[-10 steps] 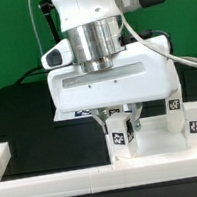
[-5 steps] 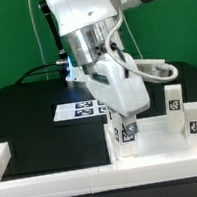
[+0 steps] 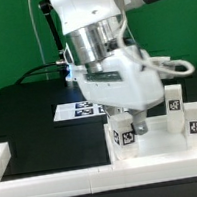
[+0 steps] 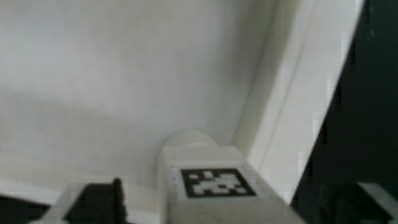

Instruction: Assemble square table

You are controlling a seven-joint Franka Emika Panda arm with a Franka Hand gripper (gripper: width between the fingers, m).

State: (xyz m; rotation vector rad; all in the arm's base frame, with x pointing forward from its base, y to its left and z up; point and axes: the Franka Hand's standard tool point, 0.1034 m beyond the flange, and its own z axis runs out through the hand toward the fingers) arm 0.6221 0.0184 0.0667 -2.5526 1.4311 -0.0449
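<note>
1. Covering the background, a green wall stands behind a black table (image 3: 23, 116) edged by white rails (image 3: 57, 178).
2. The slab (image 3: 158, 144) lies flat at the exterior view's right.
3. The arm's wrist has swung round since half a second ago.
4. The gripper (image 3: 129, 123) is opening around a leg (image 3: 121, 135), long axis upright on the slab; other legs (image 3: 195, 119) stand beside.
</note>
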